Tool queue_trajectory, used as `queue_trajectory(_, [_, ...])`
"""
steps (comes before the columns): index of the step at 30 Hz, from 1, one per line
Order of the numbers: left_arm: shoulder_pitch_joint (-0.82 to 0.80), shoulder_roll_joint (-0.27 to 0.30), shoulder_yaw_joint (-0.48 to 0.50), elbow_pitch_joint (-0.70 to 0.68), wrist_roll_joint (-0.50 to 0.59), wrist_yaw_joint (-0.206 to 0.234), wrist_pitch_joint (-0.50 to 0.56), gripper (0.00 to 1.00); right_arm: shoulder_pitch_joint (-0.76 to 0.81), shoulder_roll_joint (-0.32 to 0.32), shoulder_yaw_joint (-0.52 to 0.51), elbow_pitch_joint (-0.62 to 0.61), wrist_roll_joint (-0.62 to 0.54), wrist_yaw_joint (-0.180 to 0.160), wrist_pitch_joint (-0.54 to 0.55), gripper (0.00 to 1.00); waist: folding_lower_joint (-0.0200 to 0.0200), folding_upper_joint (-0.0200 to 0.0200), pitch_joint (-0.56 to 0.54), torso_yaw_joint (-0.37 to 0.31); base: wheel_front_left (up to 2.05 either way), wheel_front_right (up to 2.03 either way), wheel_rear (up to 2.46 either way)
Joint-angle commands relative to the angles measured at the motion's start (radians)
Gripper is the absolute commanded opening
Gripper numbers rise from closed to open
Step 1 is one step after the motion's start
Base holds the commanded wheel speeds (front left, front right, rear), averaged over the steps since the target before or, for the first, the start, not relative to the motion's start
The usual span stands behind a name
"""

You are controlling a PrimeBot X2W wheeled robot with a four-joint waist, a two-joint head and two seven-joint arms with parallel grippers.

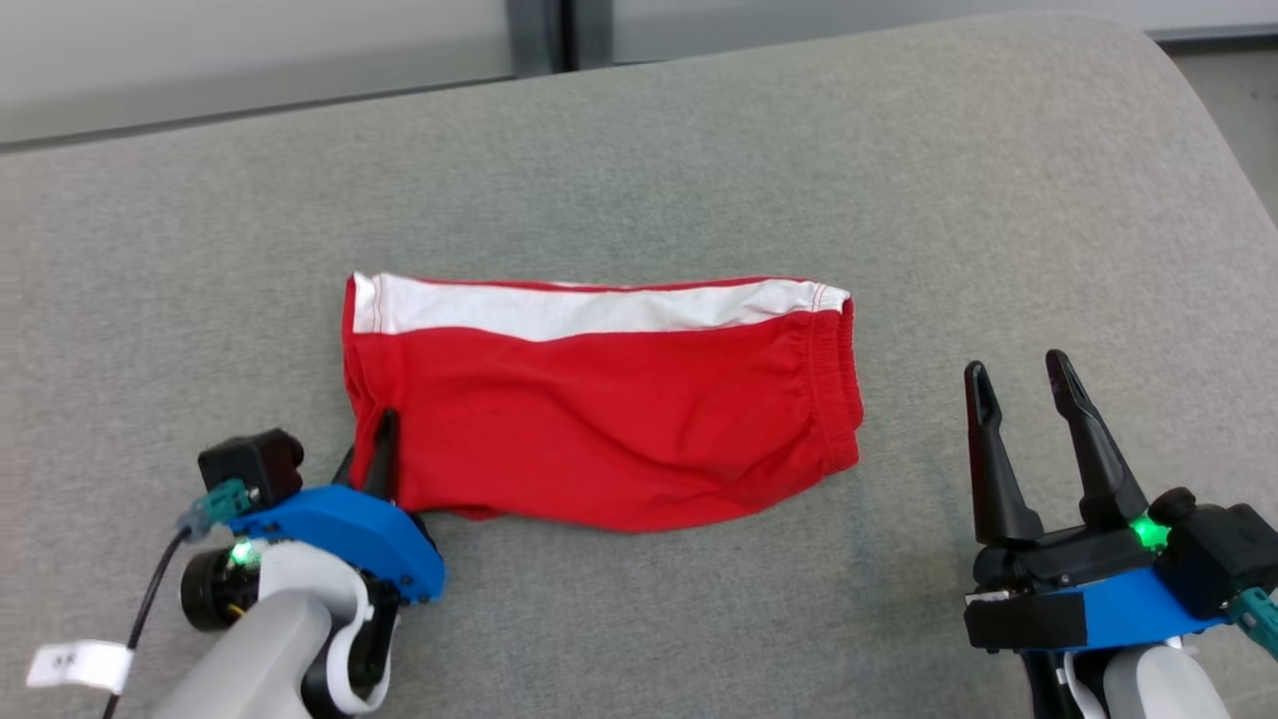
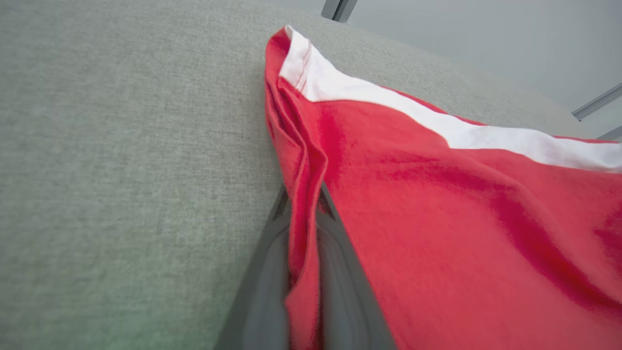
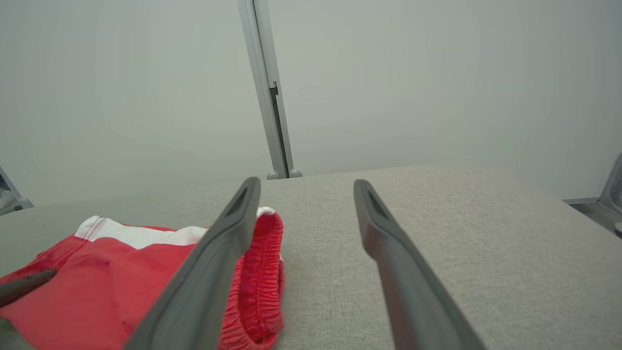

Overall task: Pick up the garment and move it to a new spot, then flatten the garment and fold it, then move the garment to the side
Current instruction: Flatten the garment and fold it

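garment (image 1: pixel 599 419) left edge tight in left gripper (image 1: pixel 384 424), right gripper (image 1: pixel 1018 365) wide over bare cushion (image 1: pixel 639 150) near waistband (image 1: pixel 837 389)

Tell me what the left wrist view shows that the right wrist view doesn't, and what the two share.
Left wrist view: the left gripper shut on a pinched fold at the edge of the red garment, seen close up, below the hemmed end of its white stripe.
Right wrist view: the right gripper open and holding nothing, the gathered waistband beside one finger, and a pale wall with a grey upright post behind.
Both: the red garment with its white stripe, lying on the grey fabric surface.
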Motion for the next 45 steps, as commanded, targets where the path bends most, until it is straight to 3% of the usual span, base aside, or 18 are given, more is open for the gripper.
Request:
queue_trajectory(1, [0.015, 0.0, 0.01, -0.005, -0.006, 0.009, -0.013, 0.0, 0.008, -0.003, -0.001, 0.005, -0.007, 0.001, -0.003, 1.0, 0.0, 0.0, -0.006, 0.008, 0.0, 0.0, 0.0])
queue_trajectory(5, [0.067, -0.024, 0.016, -0.024, -0.014, 0.029, -0.051, 0.0, 0.011, -0.016, -0.003, 0.011, -0.012, 0.001, -0.002, 1.0, 0.0, 0.0, -0.032, 0.04, 0.0, 0.0, 0.0])
queue_trajectory(6, [0.078, -0.026, 0.014, -0.027, -0.01, 0.03, -0.06, 0.14, 0.013, -0.019, -0.006, 0.012, -0.012, 0.001, -0.001, 1.0, 0.0, 0.0, -0.04, 0.05, 0.0, 0.0, 0.0])
queue_trajectory(7, [0.087, -0.029, 0.009, -0.028, -0.003, 0.029, -0.067, 0.44, 0.015, -0.022, -0.008, 0.012, -0.012, 0.001, 0.002, 1.0, 0.0, 0.0, -0.047, 0.059, 0.0, 0.0, 0.0])
queue_trajectory(8, [0.095, -0.035, 0.009, -0.029, 0.001, 0.029, -0.076, 0.64, 0.021, -0.024, -0.01, 0.011, -0.014, 0.001, 0.004, 1.0, 0.0, 0.0, -0.054, 0.07, 0.0, 0.0, 0.0])
queue_trajectory(9, [0.101, -0.041, 0.006, -0.028, 0.006, 0.023, -0.083, 1.0, 0.025, -0.026, -0.013, 0.01, -0.014, 0.001, 0.007, 1.0, 0.0, 0.0, -0.061, 0.079, 0.0, 0.0, 0.0])
queue_trajectory(16, [0.122, -0.05, 0.046, -0.031, 0.098, -0.012, -0.121, 1.0, 0.038, -0.036, -0.018, -0.004, -0.01, 0.001, 0.049, 1.0, 0.0, 0.0, -0.101, 0.136, 0.0, 0.0, 0.0])
queue_trajectory(22, [0.178, -0.065, 0.218, -0.153, 0.332, -0.064, -0.12, 1.0, 0.052, -0.041, -0.006, -0.007, 0.011, 0.001, 0.1, 1.0, 0.0, 0.0, -0.129, 0.171, 0.0, 0.0, 0.0])
queue_trajectory(24, [0.211, -0.084, 0.295, -0.197, 0.436, -0.102, -0.121, 1.0, 0.057, -0.039, -0.002, -0.003, 0.022, 0.001, 0.119, 1.0, 0.0, 0.0, -0.14, 0.18, 0.0, 0.0, 0.0])
queue_trajectory(28, [0.26, -0.109, 0.383, -0.209, 0.538, -0.158, -0.121, 1.0, 0.074, -0.03, -0.004, 0.019, 0.04, 0.001, 0.16, 1.0, 0.0, 0.0, -0.162, 0.188, 0.0, 0.0, 0.0])
queue_trajectory(37, [0.326, -0.182, 0.552, -0.18, 0.627, -0.241, -0.121, 1.0, 0.034, -0.006, -0.033, 0.082, 0.032, 0.001, 0.292, 1.0, 0.0, 0.0, -0.187, 0.189, 0.0, 0.0, 0.0])
queue_trajectory(45, [0.306, -0.229, 0.606, -0.15, 0.684, -0.292, -0.121, 1.0, -0.096, 0.001, -0.033, 0.192, -0.005, 0.001, 0.393, 1.0, 0.0, 0.0, -0.161, 0.203, 0.0, 0.0, 0.0])
